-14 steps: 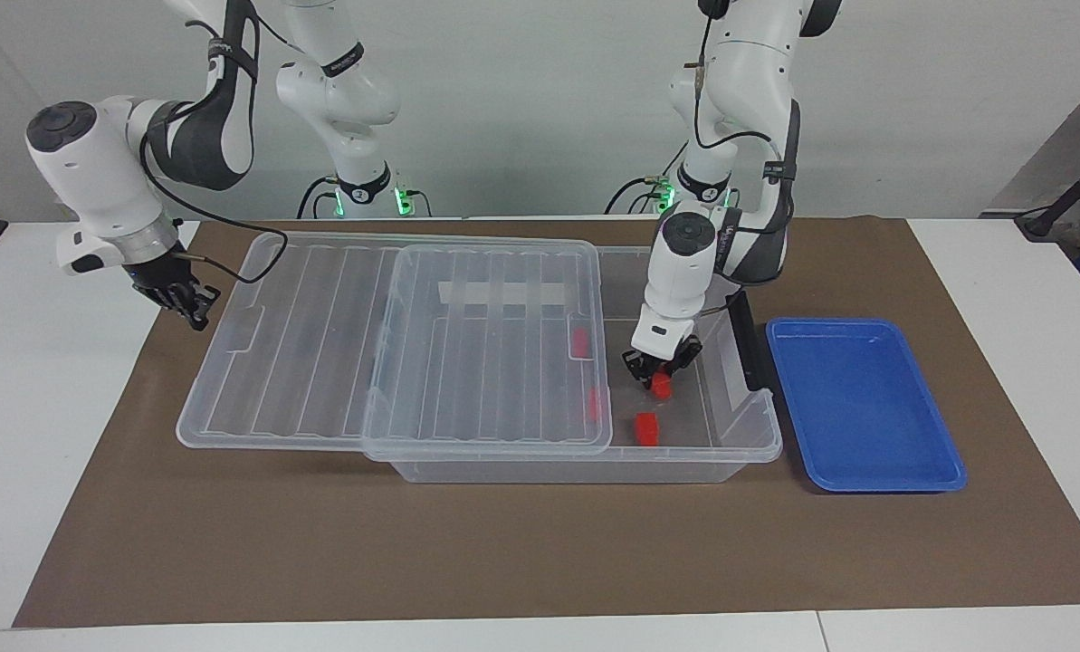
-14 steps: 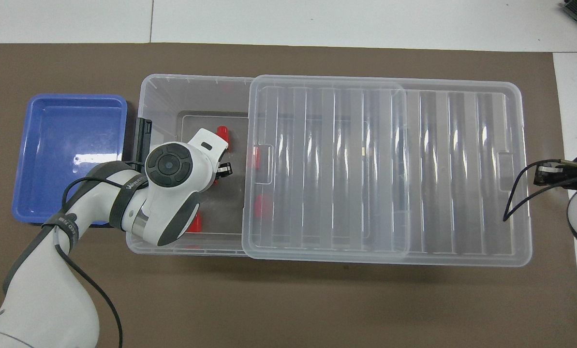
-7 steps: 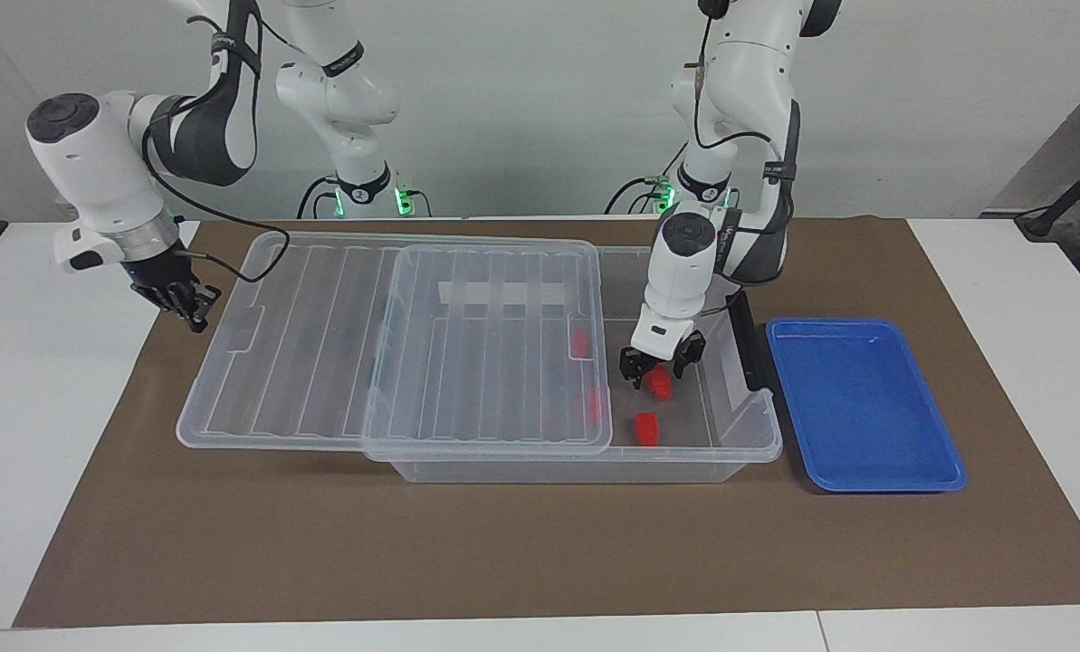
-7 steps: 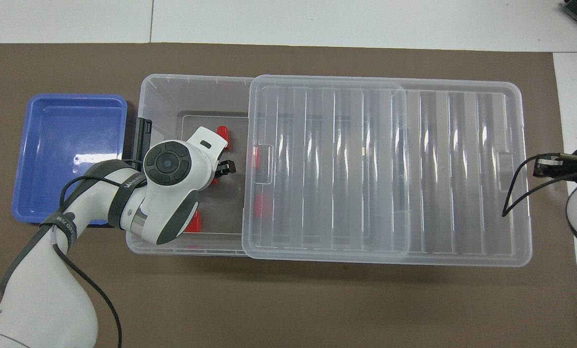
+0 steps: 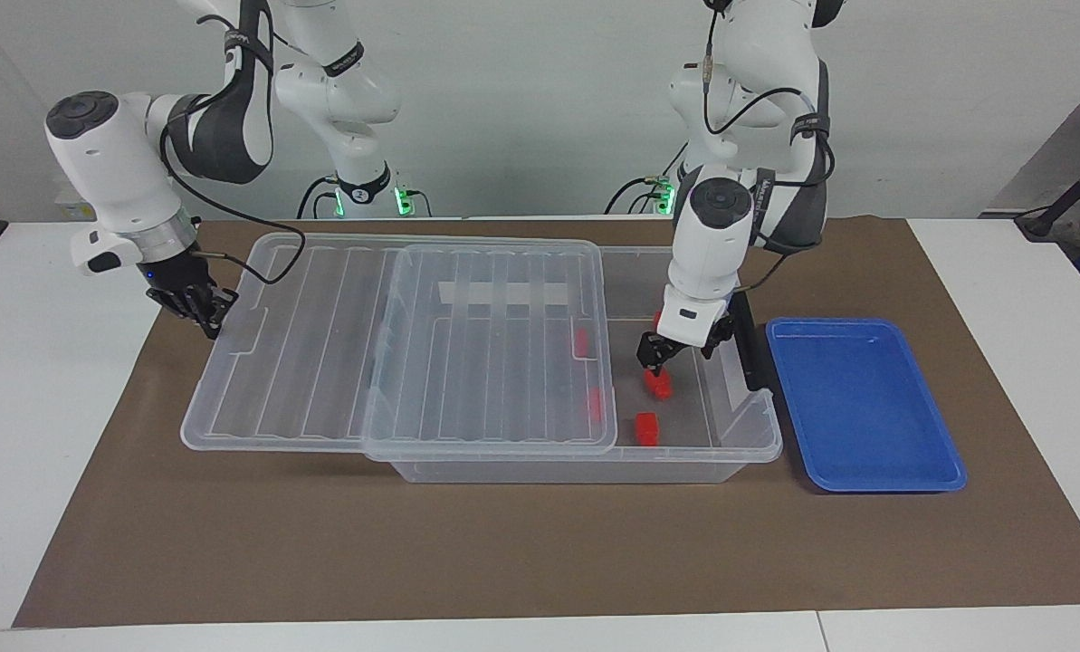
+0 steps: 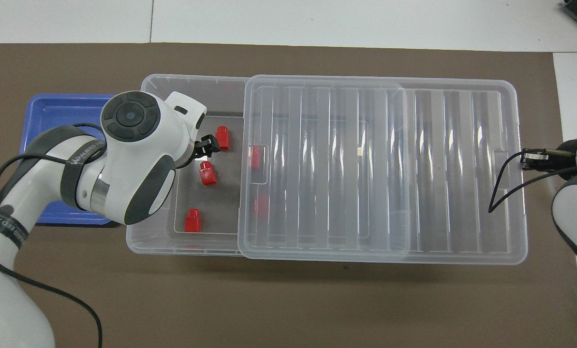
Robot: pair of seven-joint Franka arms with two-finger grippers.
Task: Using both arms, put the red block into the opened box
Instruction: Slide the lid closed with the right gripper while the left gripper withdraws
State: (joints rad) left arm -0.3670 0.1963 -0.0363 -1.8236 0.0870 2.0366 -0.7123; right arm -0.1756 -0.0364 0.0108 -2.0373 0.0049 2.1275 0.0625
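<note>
The left gripper (image 5: 664,355) hangs open over the red block (image 5: 658,383) in the box (image 5: 757,426) — the right gripper (image 5: 197,308), closed, is at the lid (image 5: 304,344) edge.

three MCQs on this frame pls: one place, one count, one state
1. Where is the blue tray?
A. Beside the box, toward the left arm's end
B. Inside the box
C. At the right arm's end of the table

2. How many red blocks lie in the box's uncovered part?
A. One
B. Three
C. Six

3. What state is the left claw in?
A. Shut on a red block
B. Open, holding nothing
C. Shut on the box rim

Key: 1 A, the tray sits next to the box's latch end. 2 B, the overhead view shows three in the open part. 3 B, its fingers are spread above a block lying on the box floor.
</note>
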